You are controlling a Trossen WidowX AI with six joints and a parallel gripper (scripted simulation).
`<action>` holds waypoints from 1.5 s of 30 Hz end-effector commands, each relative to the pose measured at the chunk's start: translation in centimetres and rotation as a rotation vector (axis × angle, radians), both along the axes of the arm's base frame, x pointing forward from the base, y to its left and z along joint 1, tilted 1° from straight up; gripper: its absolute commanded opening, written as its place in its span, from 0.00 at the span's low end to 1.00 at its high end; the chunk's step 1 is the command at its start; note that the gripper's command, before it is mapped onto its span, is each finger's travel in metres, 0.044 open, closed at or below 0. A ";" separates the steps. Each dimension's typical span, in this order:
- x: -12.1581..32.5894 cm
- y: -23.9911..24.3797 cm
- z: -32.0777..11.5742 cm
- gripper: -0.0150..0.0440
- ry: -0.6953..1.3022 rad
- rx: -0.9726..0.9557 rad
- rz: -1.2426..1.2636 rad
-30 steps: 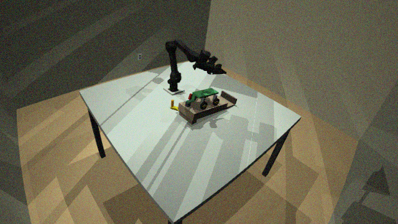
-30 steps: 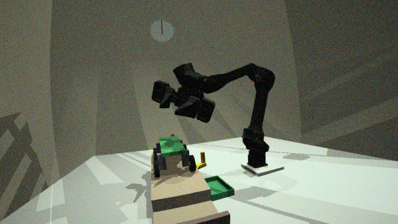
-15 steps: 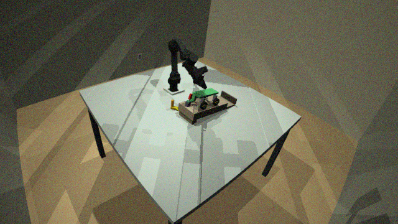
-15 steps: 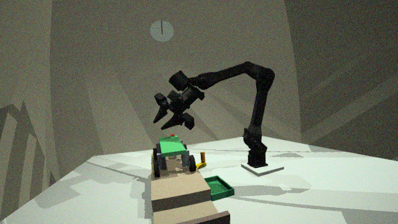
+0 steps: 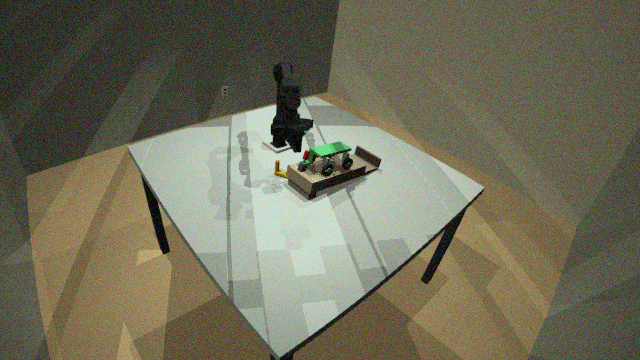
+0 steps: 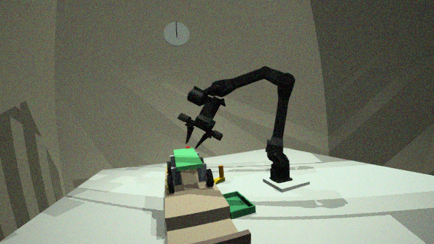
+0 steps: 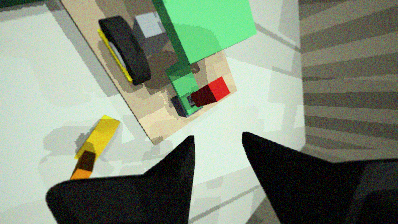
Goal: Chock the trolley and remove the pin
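The trolley with a green top [image 5: 330, 148] [image 6: 187, 158] [image 7: 215, 25] stands on the wooden ramp [image 5: 300, 181] [image 6: 196, 205] [image 7: 151, 125]. The red-headed stop pin [image 5: 306, 155] [image 6: 188, 147] [image 7: 220, 89] stands at its uphill end. The yellow chock [image 5: 281, 174] [image 6: 219, 180] [image 7: 102, 135] lies on the table beside the ramp's uphill end, its orange handle upright; no black base is discernible. My gripper [image 6: 191, 146] [image 7: 218, 138] is partly open and empty, above and beyond the pin's head. The green tray [image 6: 242, 213] is on the table beside the ramp; the top view does not show it.
The ramp's low end has a raised end board [image 5: 367, 156] [image 6: 239, 237]. The arm's base plate [image 5: 278, 148] [image 6: 284, 188] stands on the table on the same side as the chock and tray. The trolley's green top stands close to the pin.
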State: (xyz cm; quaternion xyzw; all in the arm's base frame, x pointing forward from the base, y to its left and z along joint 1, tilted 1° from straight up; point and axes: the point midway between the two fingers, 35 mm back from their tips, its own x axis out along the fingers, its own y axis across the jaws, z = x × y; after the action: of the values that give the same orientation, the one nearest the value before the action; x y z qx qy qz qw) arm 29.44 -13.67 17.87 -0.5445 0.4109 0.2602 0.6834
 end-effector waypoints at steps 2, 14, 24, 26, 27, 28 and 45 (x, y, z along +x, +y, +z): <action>-2.5 -0.8 -1.6 0.58 0.176 -0.089 0.174; -8.2 -1.2 -3.2 0.58 0.497 -0.156 0.661; -9.9 -1.1 -3.3 0.58 0.569 -0.144 0.821; -9.9 -1.1 -3.3 0.58 0.569 -0.144 0.821; -9.9 -1.1 -3.3 0.58 0.569 -0.144 0.821; -9.9 -1.1 -3.4 0.58 0.569 -0.144 0.821; -9.9 -1.1 -7.8 0.58 0.569 -0.144 0.821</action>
State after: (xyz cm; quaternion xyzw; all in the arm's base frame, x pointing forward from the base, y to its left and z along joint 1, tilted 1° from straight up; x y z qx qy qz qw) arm 19.73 -14.80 11.04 -0.6173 0.3497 0.6126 0.3484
